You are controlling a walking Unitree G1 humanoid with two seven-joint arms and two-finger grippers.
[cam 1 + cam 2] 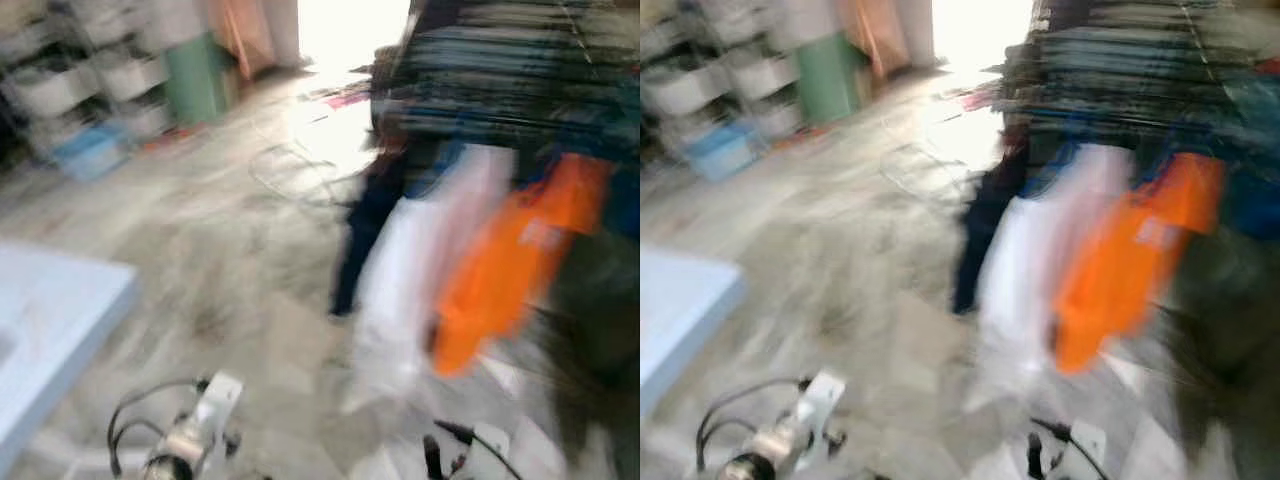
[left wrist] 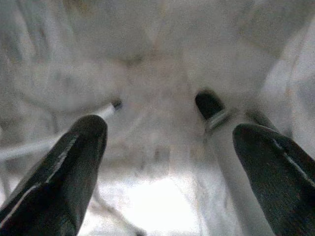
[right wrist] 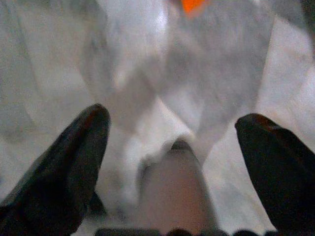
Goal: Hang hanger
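The head views are badly blurred. A clothes rack (image 1: 500, 70) stands at the right, hung with a white garment (image 1: 415, 280), an orange garment (image 1: 510, 265) and dark clothes. My left arm (image 1: 195, 430) and right arm (image 1: 450, 450) hang low at the bottom edge. In the left wrist view my left gripper (image 2: 170, 128) is open over pale floor, with nothing between its fingers. In the right wrist view my right gripper (image 3: 174, 120) is open too, pointing toward the pale floor with an orange patch (image 3: 192, 5) beyond it.
A pale blue table (image 1: 50, 320) stands at the near left. Shelves with bins (image 1: 90, 80) and a green object (image 1: 195, 75) line the far left wall. Grey floor (image 1: 230, 230) stretches toward a bright doorway (image 1: 345, 30). Cables (image 1: 290, 165) lie on the floor.
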